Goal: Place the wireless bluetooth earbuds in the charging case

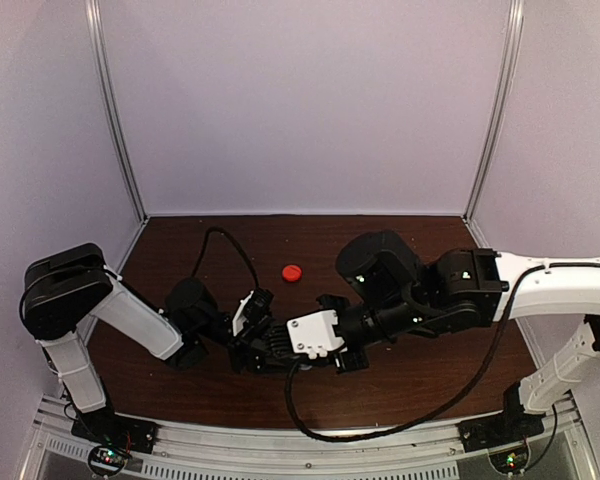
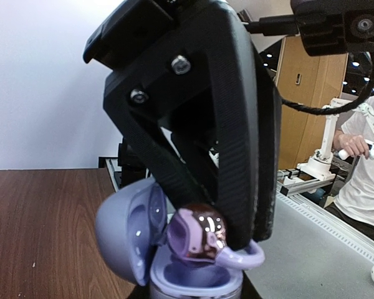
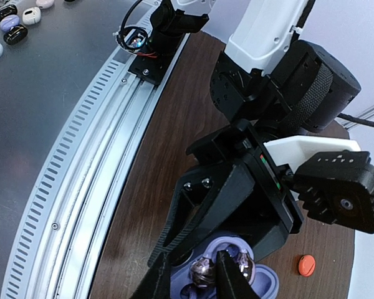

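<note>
right gripper (image 3: 199, 277) pinching a lilac earbud (image 2: 196, 235) just above the open charging case (image 2: 193, 279)
left gripper (image 1: 252, 335) is closed on the charging case base, its lid (image 2: 121, 230) tipped back, over the wooden table (image 1: 180, 245).

Pale walls (image 1: 300, 100) and slim metal posts (image 1: 115, 110) box in my dark wooden worktop (image 1: 170, 250); beyond it stands a tall wooden cabinet (image 2: 302, 112).
</note>
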Controlling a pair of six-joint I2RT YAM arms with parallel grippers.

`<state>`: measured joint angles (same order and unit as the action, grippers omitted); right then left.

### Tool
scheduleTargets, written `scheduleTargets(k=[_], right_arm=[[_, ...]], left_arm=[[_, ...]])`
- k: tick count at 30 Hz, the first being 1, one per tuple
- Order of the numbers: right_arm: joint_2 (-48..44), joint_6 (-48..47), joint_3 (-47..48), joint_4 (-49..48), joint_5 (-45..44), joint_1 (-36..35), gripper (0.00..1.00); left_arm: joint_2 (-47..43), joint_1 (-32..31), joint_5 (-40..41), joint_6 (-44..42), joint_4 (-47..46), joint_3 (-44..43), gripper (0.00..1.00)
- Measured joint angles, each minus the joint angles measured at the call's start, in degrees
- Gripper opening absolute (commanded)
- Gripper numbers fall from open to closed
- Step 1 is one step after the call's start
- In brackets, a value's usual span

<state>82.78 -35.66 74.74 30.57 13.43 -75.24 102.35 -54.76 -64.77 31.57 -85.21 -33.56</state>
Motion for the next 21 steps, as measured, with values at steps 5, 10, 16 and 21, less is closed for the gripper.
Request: scheduleTargets(k=[5, 10, 16, 21], right_arm=[[0.72, -0.04, 0.46, -0.44, -0.02, 0.0, 0.26], [0.87, 0.0, 0.63, -0.79, -0.02, 0.13, 0.22], [0.2, 0.04, -0.04, -1.53, 0.02, 0.66, 0.21], [-1.16, 0.04, -0.92, -1.55, 0.09, 0.76, 0.23]], left_arm=[[0.35, -0.04, -0.28, 0.0, 0.0, -0.42, 0.0], [0.42, -0.11, -0.68, 0.2, -0.02, -0.52, 0.0], [0.42, -0.11, -0.76, 1.11, -0.09, -0.52, 0.0], [0.44, -0.2, -1.05, 1.44, -0.26, -0.59, 0.0]])
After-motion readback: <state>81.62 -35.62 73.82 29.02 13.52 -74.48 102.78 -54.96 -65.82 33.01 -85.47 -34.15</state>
